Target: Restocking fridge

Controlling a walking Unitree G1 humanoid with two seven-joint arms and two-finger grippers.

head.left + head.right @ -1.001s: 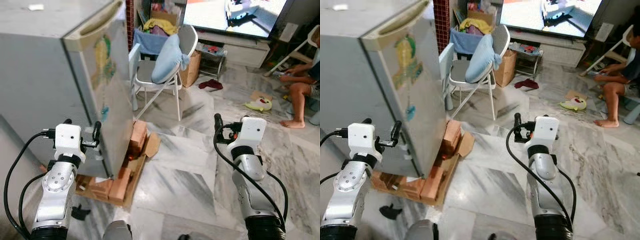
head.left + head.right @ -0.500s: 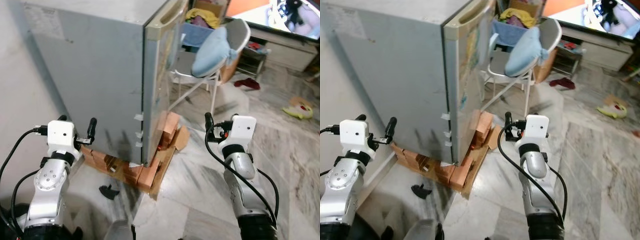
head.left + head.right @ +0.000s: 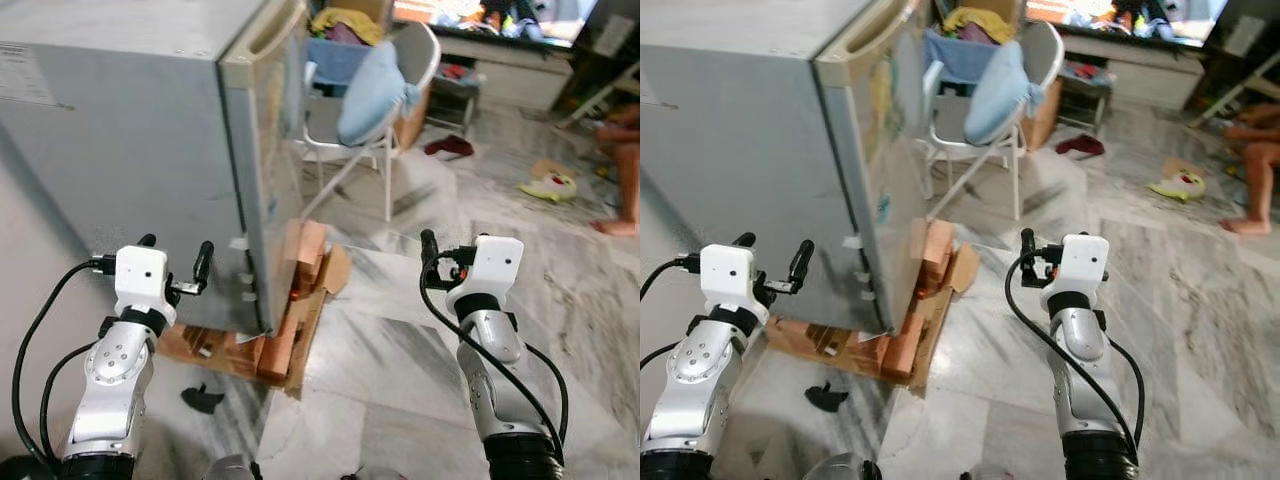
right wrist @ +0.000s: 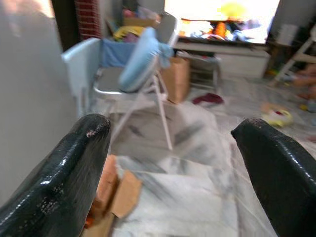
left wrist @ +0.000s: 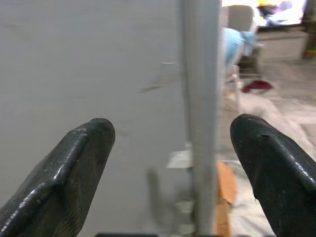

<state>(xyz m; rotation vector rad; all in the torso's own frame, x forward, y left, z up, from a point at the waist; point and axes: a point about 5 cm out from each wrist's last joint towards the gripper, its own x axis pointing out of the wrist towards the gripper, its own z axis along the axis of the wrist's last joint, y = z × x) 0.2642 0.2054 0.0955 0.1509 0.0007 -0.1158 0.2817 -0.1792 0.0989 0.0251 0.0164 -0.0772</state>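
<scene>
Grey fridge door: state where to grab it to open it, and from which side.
Grip the recessed beige handle along the top edge of the grey fridge door. Come from the front face, the chair side, hooking fingers into the slot; the open right hand stands nearer that face.

Fridge (image 3: 150, 130) close ahead, door seemingly shut

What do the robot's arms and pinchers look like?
Both arms are shiny silver tubes with round joints. Each wrist carries a boxy white block, and looping black cables run along the arms. The left gripper and right gripper each have two long, rounded, glossy black fingers.
</scene>
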